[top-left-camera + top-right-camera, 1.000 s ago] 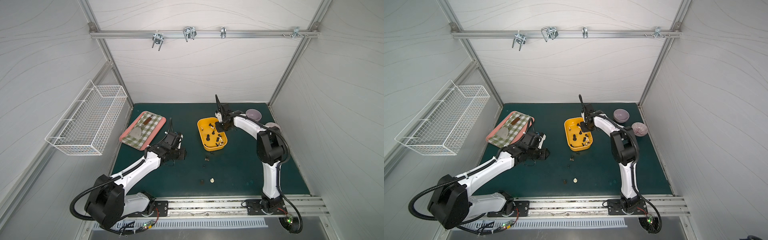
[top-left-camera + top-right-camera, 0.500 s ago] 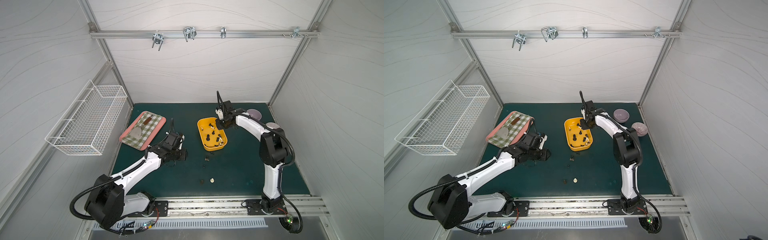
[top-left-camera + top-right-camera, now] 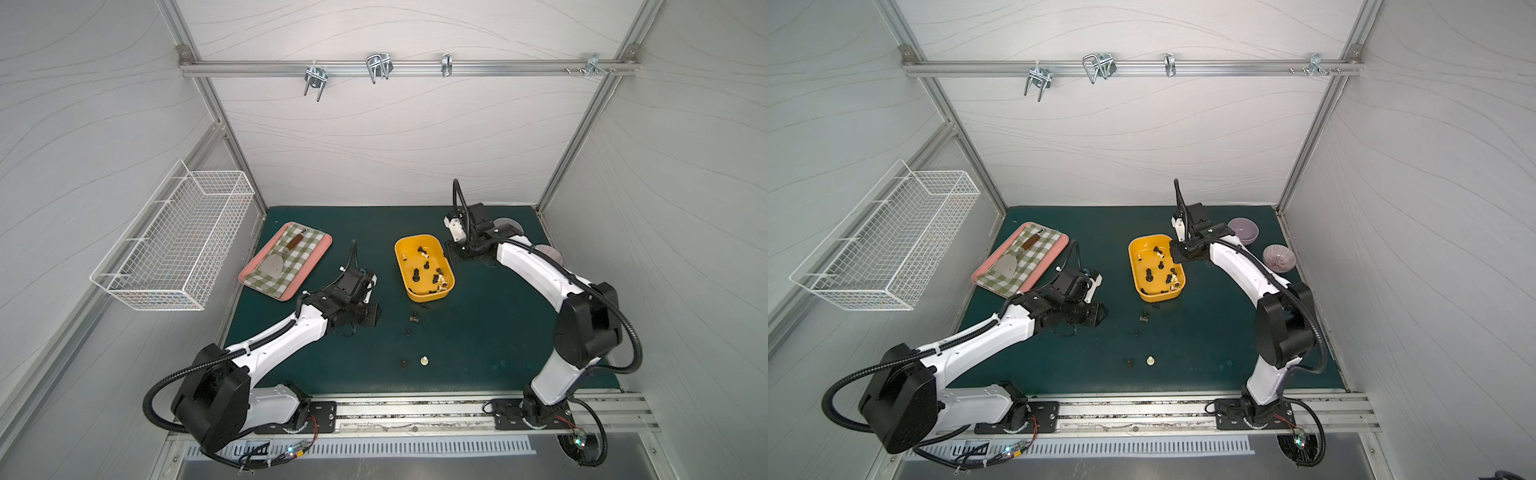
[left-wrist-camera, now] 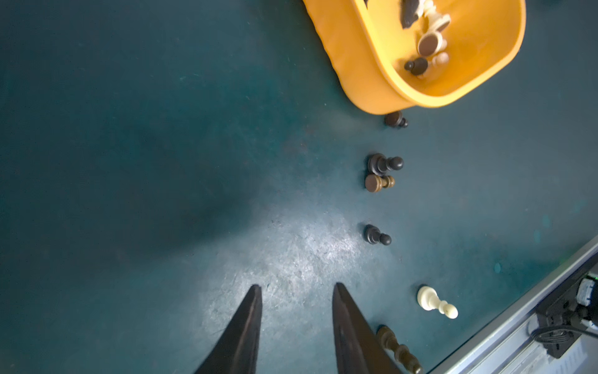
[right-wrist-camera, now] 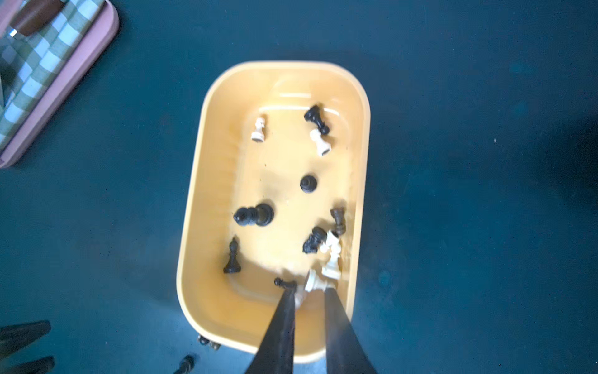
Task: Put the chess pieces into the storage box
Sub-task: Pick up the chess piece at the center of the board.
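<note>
On the green mat (image 3: 478,332) the yellow box (image 3: 428,296) sits near the middle. I count about a dozen chess pieces (image 5: 255,215) inside it, black and cream mixed, most of them tipped over.

Six more lie outside on the mat. A black pawn (image 4: 395,119) is just beside the box wall. Further out, a black piece (image 4: 385,163) touches a brown one (image 4: 378,182), and past them there is a lone black pawn (image 4: 376,234). Near the front rail are a cream piece (image 4: 435,301) and a brown piece (image 4: 399,349).

My left gripper (image 4: 294,286) hangs low over bare mat between the pink tray (image 5: 55,87) and the loose pieces. Its fingers are spread with nothing between them. The brown piece lies just beside one finger, partly hidden by it.

My right gripper (image 5: 307,290) is at the far corner of the box, with its fingers drawn close together. A cream pawn (image 5: 315,281) sits right at the tips. The wrist view is blurred, so I cannot tell whether the pawn is pinched or lying in the box beneath.
</note>
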Controlling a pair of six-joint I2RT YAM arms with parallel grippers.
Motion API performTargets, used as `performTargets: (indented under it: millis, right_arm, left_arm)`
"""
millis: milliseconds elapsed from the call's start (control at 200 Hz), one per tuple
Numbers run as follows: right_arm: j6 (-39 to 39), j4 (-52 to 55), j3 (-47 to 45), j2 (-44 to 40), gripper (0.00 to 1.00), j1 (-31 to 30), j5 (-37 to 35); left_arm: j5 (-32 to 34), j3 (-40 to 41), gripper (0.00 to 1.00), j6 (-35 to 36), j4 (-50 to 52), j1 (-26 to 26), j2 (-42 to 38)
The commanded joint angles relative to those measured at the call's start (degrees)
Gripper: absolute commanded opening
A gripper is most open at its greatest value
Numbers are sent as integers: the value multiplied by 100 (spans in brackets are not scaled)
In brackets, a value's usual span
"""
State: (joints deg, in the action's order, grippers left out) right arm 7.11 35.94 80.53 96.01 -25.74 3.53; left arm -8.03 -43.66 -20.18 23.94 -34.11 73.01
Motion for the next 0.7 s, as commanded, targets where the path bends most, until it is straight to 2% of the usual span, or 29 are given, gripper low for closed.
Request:
performTargets:
  millis: [0,405,695]
  right_arm:
    - [96,-26,-554,-581,20,170,174]
    - [327,18,-2577,-2415,20,967,514]
    - [619,26,-3191,-2864,20,1036,510]
  left_arm:
    - [-15,-114,38,149,-149,-126,184]
    - [64,-580,38,311,-98,-674,1011]
    - [205,-989,38,461,-80,-1159,1550]
